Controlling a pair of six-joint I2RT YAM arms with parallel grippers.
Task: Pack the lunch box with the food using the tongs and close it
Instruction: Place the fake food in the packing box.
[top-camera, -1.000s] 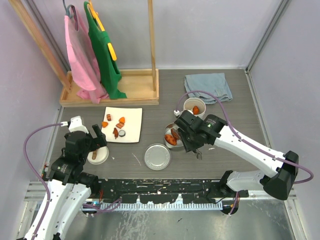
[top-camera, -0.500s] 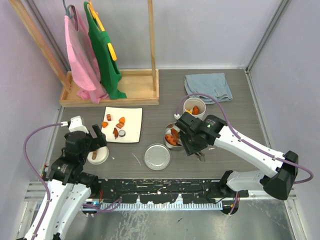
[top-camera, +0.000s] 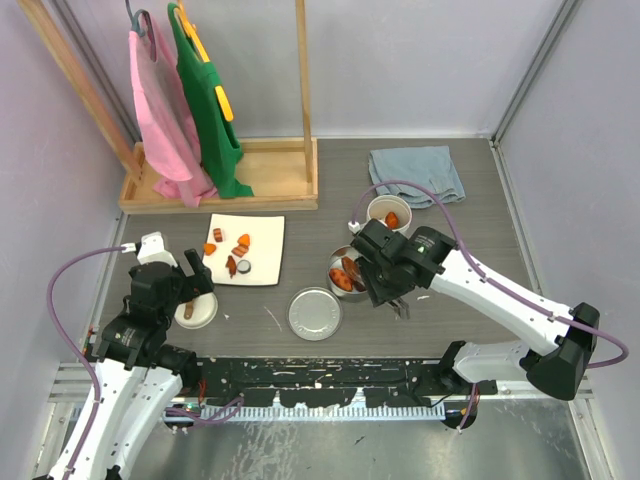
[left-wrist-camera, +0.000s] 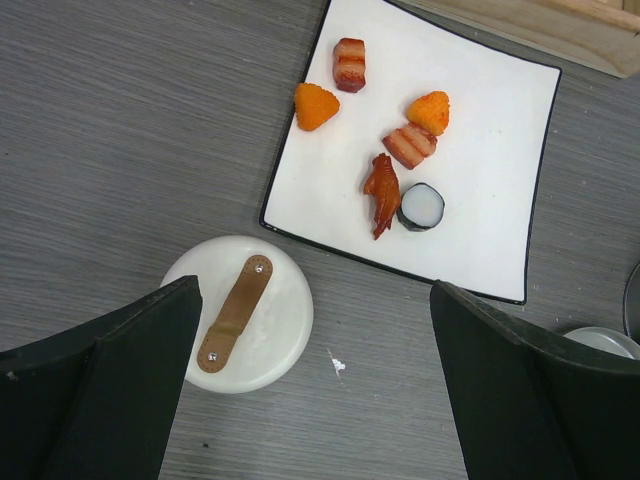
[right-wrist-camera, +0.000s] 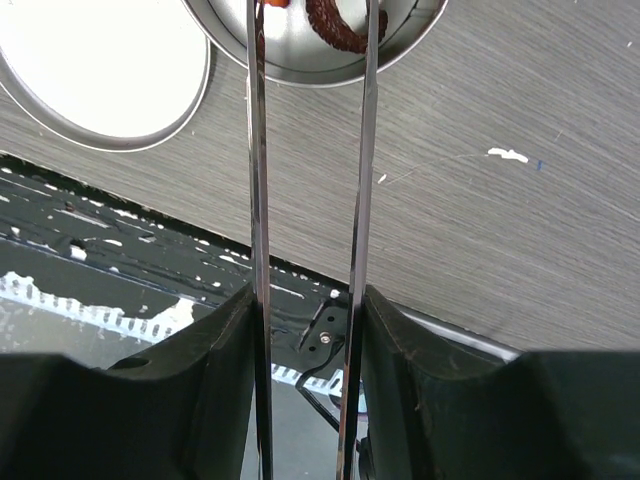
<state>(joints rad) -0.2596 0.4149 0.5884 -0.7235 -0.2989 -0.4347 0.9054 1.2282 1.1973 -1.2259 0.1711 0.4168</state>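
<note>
My right gripper (top-camera: 385, 287) (right-wrist-camera: 307, 300) holds the tongs (right-wrist-camera: 258, 200), whose two thin arms run forward a little apart, their tips over the steel tin (top-camera: 345, 272) (right-wrist-camera: 300, 62). Orange and brown food (right-wrist-camera: 335, 30) lies in the tin. The white tub (top-camera: 388, 213) behind it holds an orange piece. The flat steel lid (top-camera: 315, 313) (right-wrist-camera: 100, 70) lies left of the tin. More food (left-wrist-camera: 383, 190) sits on the white plate (left-wrist-camera: 480, 230). My left gripper (top-camera: 195, 278) (left-wrist-camera: 316, 330) hangs open above the white lid with the brown handle (left-wrist-camera: 240, 312).
A wooden rack (top-camera: 225, 185) with pink and green garments stands at the back left. A folded blue cloth (top-camera: 418, 172) lies at the back right. The table's black front rail (right-wrist-camera: 150, 250) runs just below the tin.
The right wrist has shifted slightly over the tin with the tongs. The left arm has not moved.
</note>
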